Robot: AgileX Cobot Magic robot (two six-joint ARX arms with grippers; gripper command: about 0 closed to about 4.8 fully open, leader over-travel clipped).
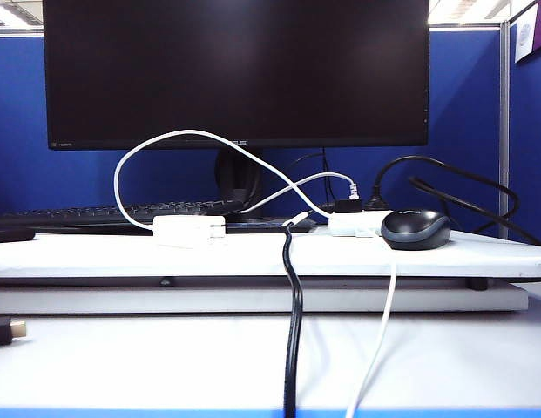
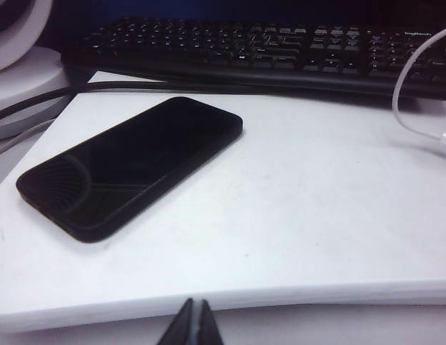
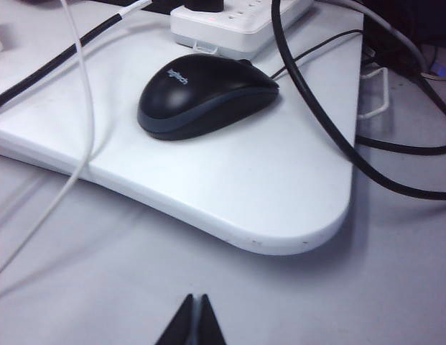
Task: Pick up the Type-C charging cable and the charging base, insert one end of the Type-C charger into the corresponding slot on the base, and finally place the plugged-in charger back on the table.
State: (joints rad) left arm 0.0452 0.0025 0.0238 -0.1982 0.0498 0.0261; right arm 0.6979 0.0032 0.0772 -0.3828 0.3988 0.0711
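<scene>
Your left end effector [image 2: 193, 323] is hovering pinched closed before the tabletop [image 2: 294, 215]; your right end effector [image 3: 193, 320], likewise closed and empty, is facing the mouse [image 3: 205, 93].

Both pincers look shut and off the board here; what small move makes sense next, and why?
Probably keep both pincers shut and draw back, as the cable is already plugged into the small white rectangular charging base on the white table board. The thin white cable loops above it, untouched; the right pincer hovers shut near the black mouse.
</scene>
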